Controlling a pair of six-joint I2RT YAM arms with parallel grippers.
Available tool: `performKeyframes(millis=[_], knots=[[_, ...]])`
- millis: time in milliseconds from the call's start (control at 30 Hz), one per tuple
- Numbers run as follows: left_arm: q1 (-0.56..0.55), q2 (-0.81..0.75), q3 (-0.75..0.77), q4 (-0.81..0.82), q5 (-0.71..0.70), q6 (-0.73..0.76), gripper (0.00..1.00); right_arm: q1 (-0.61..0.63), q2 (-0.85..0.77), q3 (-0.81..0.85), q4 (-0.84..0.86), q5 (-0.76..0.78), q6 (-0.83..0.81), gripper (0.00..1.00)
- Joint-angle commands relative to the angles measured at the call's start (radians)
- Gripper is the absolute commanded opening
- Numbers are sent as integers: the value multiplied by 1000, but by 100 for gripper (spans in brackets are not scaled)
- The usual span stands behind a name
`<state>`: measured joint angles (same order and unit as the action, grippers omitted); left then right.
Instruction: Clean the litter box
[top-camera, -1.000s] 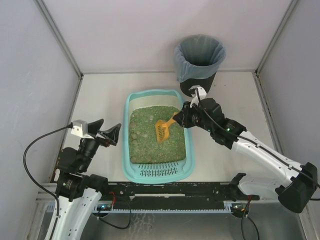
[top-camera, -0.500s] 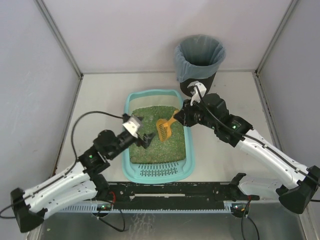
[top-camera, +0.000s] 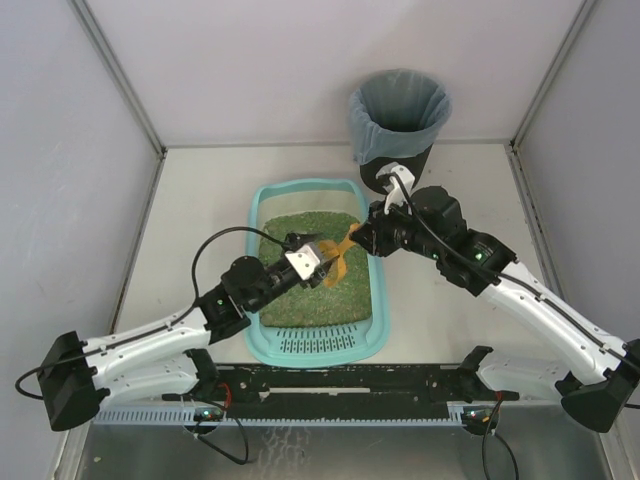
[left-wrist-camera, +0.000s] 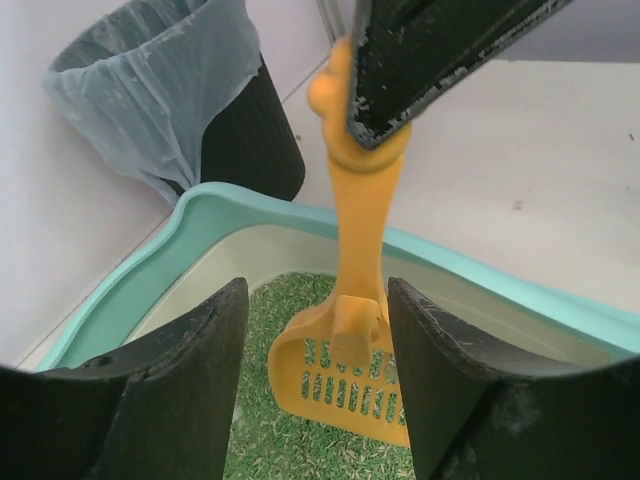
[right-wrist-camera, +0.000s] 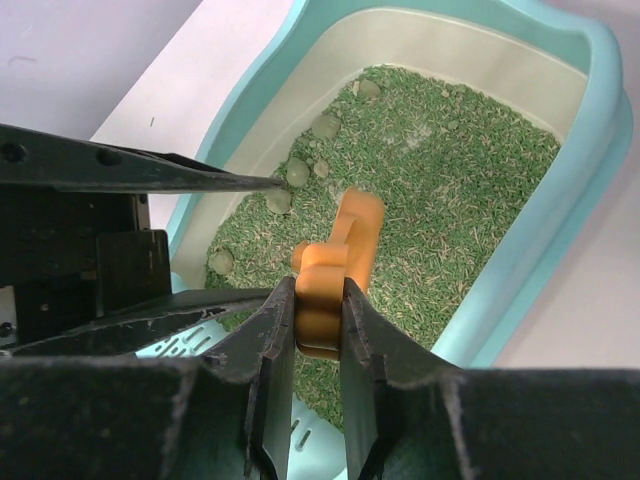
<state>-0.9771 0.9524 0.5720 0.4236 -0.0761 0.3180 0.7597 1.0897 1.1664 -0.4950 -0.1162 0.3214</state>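
Note:
The light-teal litter box (top-camera: 258, 345) lies mid-table, filled with green litter (top-camera: 320, 295), slotted grate at its near end. Its rim shows in the left wrist view (left-wrist-camera: 140, 280) and in the right wrist view (right-wrist-camera: 600, 110). My right gripper (top-camera: 365, 238) is shut on the handle of the orange scoop (right-wrist-camera: 335, 265), whose slotted head (left-wrist-camera: 345, 375) hangs well above the litter. My left gripper (top-camera: 322, 258) is open over the box, its fingers (left-wrist-camera: 190, 380) on either side of the scoop head without touching it. Several grey-green clumps (right-wrist-camera: 297, 172) lie in the litter.
A black round bin with a grey-blue bag (top-camera: 399, 118) stands behind the box at the back right, also in the left wrist view (left-wrist-camera: 170, 90). Grey walls close in the table on three sides. The arms' bases and a black rail (top-camera: 350, 380) run along the near edge.
My left arm has swung from the left side of the table out over the litter box and reached the scoop head. My right gripper with the scoop has risen slightly.

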Motion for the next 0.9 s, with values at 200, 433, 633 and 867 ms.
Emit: performKeyframes(millis=[200, 433, 633, 867], knots=[[82, 9, -63, 113, 185, -66, 58, 3, -36, 44, 24, -18, -56, 0], [87, 52, -69, 103, 254, -42, 49, 3, -42, 44, 21, -45, -74, 0], [87, 78, -61, 90, 289, -37, 31, 4, -48, 44, 8, -51, -80, 0], [95, 93, -36, 45, 322, -51, 0, 4, -60, 44, -3, -37, -87, 0]])
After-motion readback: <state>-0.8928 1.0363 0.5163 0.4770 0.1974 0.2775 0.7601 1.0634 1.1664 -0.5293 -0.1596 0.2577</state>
